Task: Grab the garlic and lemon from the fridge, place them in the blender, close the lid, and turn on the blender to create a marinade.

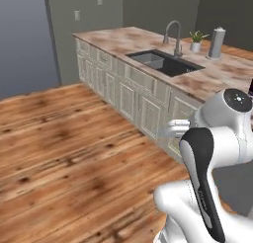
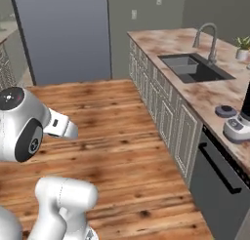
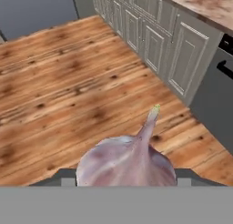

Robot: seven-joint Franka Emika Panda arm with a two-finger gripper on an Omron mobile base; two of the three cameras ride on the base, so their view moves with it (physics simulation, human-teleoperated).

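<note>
My tool (image 3: 125, 182), jaws partly closed, gripped the garlic (image 3: 127, 161), stem tip pointing away, above the wooden floor (image 3: 68, 82); beyond, on the worktop (image 2: 205, 95) right of the sink (image 2: 193, 68), lay the lid (image 2: 225, 110) beside the blender (image 2: 240, 124).

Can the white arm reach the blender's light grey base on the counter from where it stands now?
Probably not yet: the gripper holds the pinkish-white garlic bulb out over the wooden floor, and the blender base sits off at the right base view's edge.
</note>
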